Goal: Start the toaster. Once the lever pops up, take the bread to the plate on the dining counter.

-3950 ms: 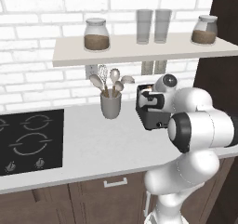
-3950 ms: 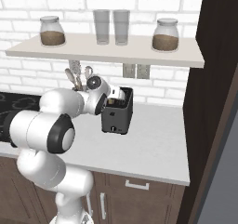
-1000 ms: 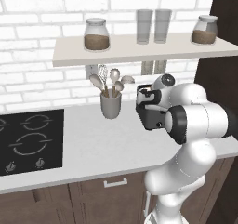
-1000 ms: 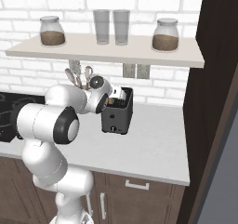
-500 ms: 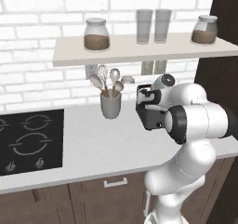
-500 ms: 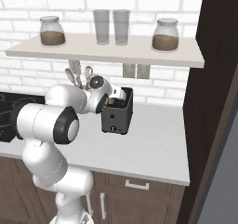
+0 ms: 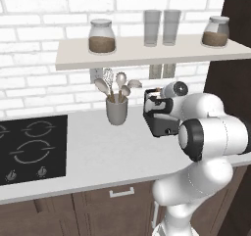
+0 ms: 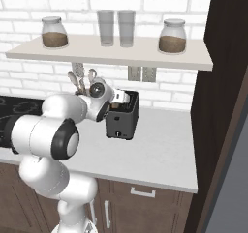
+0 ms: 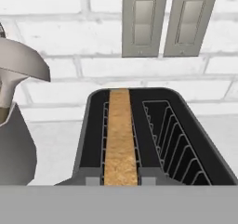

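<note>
Toaster (image 7: 159, 117) sits mid-right of the left base view on the white worktop (image 7: 108, 152), just right of the grey utensil cup (image 7: 116, 110); in the right base view it is centre frame (image 8: 122, 117), under the shelf (image 8: 111, 53). Hand view looks forward and down into it (image 9: 144, 139) at a slant: bread (image 9: 121, 135) stands edge-up in the left slot, right slot empty, two light switches (image 9: 165, 18) on the brick above.

Hand (image 8: 119, 97) is parked at the top rim of the toaster, on the side nearest the arm. Finger tips show at the bottom of the hand view, one on each side of the slice, closed to about its thickness. Can't tell whether it has hold of the slice.

Step, my read: the toast has popped up and the hand is there to lift the slice out. The lever is hidden below the hand view's lower edge but in plain view in the right base view, and it's up.

Next calls for:
- lift the slice straight up clear of the slot wires
- then carry the slice to the plate on the dining counter.
</note>
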